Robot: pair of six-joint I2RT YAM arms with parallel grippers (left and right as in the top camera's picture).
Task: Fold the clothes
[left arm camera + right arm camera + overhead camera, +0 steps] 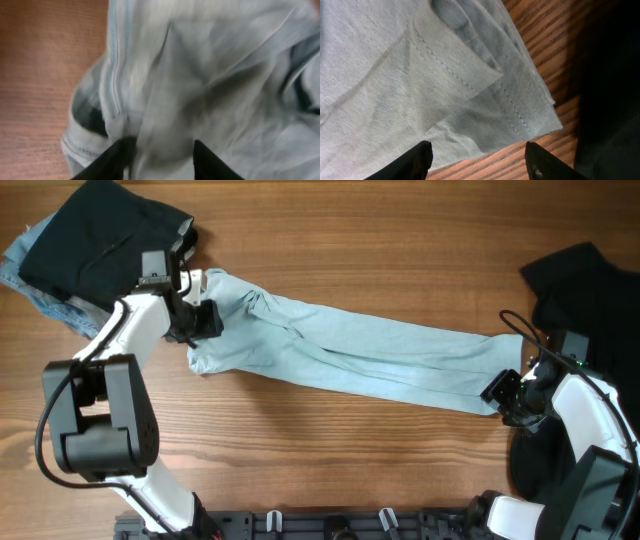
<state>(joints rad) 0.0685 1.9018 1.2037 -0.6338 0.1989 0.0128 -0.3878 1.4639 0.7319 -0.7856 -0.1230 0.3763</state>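
The pale blue-grey T-shirt (pixel 350 355) lies on the wooden bench (pixel 330 240) as one long, narrow band. It sags from its bunched left end down to a flatter right end.

The left pincer (pixel 200 320) sits right at the shirt's crumpled left end. In its wrist view the fingers (pixel 117 160) stand partly apart with cloth filling the gap. That picture is blurred, so I cannot tell whether it is really pinching the fabric or only resting in it.

The right pincer (pixel 508 395) is at the shirt's opposite end, just over the stitched hem (pixel 515 107). Its fingers are partly open with only hem and bare wood between them, so it has hold of nothing.

Beyond the shirt's left end, a dark garment (pixel 100 235) lies heaped on some blue cloth (pixel 25 265). Past the shirt's right end a black garment (pixel 590 290) lies loose, close by the right arm.

My reading is that the job is at an early-to-middle stage. The shirt looks gathered in lengthwise into a strip, though roughly, with wrinkles and a lump near its left end. It has not been doubled end to end, so the crosswise folds are still to do. None of the cloth lying off either end of the shirt looks neatly folded, so most of the work appears to be ahead.
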